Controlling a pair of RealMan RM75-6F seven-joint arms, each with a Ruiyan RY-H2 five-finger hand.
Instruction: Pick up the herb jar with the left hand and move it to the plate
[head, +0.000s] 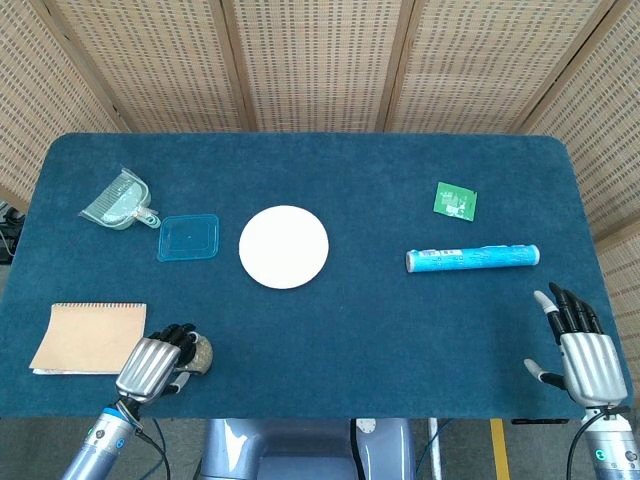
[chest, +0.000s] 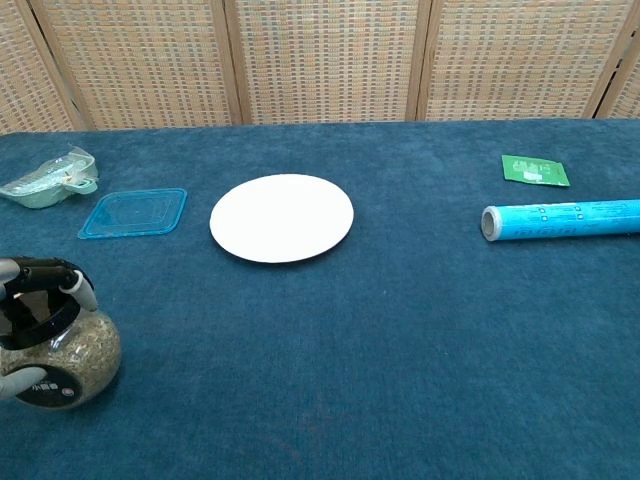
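Note:
The herb jar (chest: 72, 350), round glass with a black lid and dried herbs inside, stands near the table's front left edge. My left hand (head: 153, 366) wraps it: the fingers (chest: 45, 272) curl over the lid and neck, and the thumb presses its lower left side. In the head view only the jar's right side (head: 202, 352) shows past the hand. The white plate (head: 283, 247) (chest: 281, 217) lies bare, up and to the right of the jar. My right hand (head: 578, 350) rests open at the front right edge with its fingers apart.
A tan notebook (head: 90, 338) lies left of the jar. Behind it are a blue plastic lid (head: 188, 238) and a pale green item in a clear bag (head: 120, 201). A blue tube (head: 472, 258) and a green packet (head: 455, 199) lie on the right side.

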